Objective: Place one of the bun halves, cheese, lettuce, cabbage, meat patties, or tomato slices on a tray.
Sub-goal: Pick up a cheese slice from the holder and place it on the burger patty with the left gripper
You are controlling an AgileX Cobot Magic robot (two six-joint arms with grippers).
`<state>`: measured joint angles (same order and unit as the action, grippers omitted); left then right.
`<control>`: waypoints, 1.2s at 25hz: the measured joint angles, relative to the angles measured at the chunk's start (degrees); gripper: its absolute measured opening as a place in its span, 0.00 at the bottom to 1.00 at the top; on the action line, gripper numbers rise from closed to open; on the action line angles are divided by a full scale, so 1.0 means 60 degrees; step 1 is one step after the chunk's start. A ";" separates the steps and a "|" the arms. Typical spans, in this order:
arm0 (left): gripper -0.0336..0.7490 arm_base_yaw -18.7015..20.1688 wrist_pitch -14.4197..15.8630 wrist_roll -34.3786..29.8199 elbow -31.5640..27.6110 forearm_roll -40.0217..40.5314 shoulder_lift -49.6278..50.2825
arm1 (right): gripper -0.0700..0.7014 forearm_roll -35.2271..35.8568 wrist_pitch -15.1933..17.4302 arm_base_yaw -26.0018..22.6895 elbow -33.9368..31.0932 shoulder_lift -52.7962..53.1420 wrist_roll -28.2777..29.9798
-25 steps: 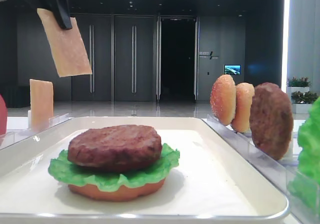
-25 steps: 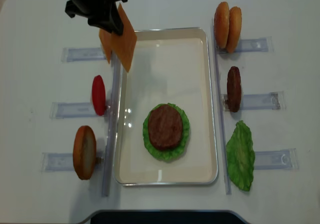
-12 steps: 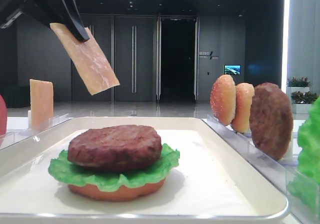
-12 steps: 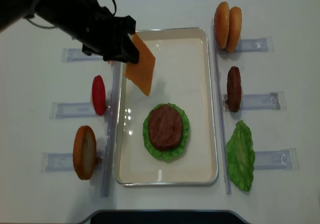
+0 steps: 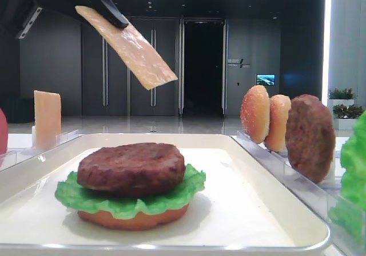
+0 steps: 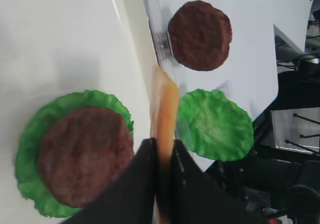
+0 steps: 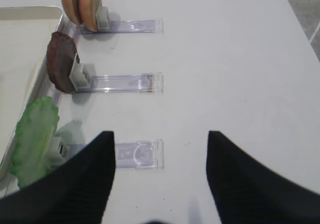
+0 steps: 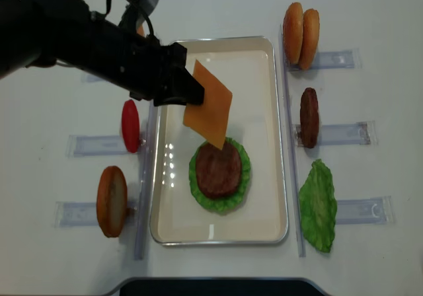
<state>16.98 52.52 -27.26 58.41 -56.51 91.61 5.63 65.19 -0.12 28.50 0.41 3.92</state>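
A stacked meat patty (image 8: 217,168) on lettuce (image 8: 242,177) waited near the front of the tray (image 8: 264,51). Above its far edge, the cheese (image 8: 208,104) hung tilted, pinched by one edge in the clenched left end effector (image 8: 188,92); so slight a hold could let it swing and land off-centre. The arm reached in from the left. The right end effector (image 7: 159,176) idled, jaws apart, over the bench (image 7: 240,59).

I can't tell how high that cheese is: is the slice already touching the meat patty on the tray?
Apart. The low side view shows the cheese, held in the left hand, hanging well above the patty, with dark background between them.
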 joint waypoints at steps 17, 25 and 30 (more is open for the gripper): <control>0.09 0.0000 0.1086 -0.0951 -0.0246 -0.0601 0.0978 | 0.63 0.0000 0.0000 0.0000 0.0000 0.0000 0.0000; 0.09 0.0000 0.1213 -0.1165 -0.0246 -0.0601 0.1609 | 0.63 0.0000 0.0000 0.0000 0.0000 0.0000 0.0000; 0.09 0.0000 0.1285 -0.1246 -0.0246 -0.0592 0.1796 | 0.63 0.0000 0.0000 0.0000 0.0000 0.0000 0.0000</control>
<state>16.98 60.23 -34.74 56.94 -60.07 102.39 5.63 65.19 -0.12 28.50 0.41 3.92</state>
